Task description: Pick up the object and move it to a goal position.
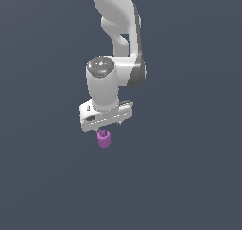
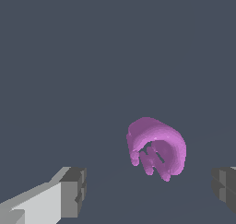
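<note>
The magenta-purple stubby cylinder piece (image 1: 104,138) sits directly below the white gripper (image 1: 107,125) in the exterior view, its lumpy top close under the gripper's underside; whether it touches the gripper there cannot be told. In the wrist view the piece (image 2: 156,147) lies between the two grey finger pads (image 2: 73,192), nearer the one cut off at the frame edge, with clear gaps on both sides, so the fingers are spread apart and grasp nothing. That second pad is only partly in frame. In the exterior view the fingers themselves are mostly hidden under the hand body, and the arm (image 1: 120,30) runs out of the top of the frame. The surroundings are a flat, uniform dark slate-grey ground (image 1: 189,177) with no visible edges or horizon.
</note>
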You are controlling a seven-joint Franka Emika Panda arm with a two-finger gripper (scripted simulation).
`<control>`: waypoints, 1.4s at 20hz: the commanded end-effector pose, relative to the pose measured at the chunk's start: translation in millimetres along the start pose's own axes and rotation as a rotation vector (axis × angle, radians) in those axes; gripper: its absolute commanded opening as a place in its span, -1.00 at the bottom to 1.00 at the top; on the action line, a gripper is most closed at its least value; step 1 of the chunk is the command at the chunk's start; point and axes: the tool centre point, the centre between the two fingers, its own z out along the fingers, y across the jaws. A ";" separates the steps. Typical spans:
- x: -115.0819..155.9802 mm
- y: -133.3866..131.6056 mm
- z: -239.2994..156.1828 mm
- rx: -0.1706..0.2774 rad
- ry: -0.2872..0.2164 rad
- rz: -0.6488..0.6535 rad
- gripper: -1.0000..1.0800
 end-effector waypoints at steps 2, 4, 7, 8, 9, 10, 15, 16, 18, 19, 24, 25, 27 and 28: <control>-1.4 9.7 11.2 0.007 -0.006 -0.067 0.92; -2.3 14.2 16.5 0.011 -0.008 -0.098 0.92; -3.4 19.7 23.1 0.015 -0.011 -0.136 0.92; -3.8 21.3 24.9 0.017 -0.012 -0.147 0.92; -4.1 22.6 26.6 0.018 -0.012 -0.156 0.92; -4.4 23.8 28.0 0.019 -0.013 -0.164 0.92; -5.3 27.4 32.3 0.023 -0.014 -0.189 0.92; -5.3 27.6 32.6 0.023 -0.014 -0.190 0.92; -5.5 27.5 32.4 0.023 -0.014 -0.187 0.92; -5.5 27.5 32.8 0.023 -0.014 -0.187 0.92; -6.0 26.9 46.8 0.023 -0.014 -0.188 0.92; -6.3 27.0 51.9 0.023 -0.014 -0.188 0.92; -6.8 26.4 63.6 0.023 -0.014 -0.190 0.92; -7.2 26.4 68.7 0.023 -0.014 -0.190 0.92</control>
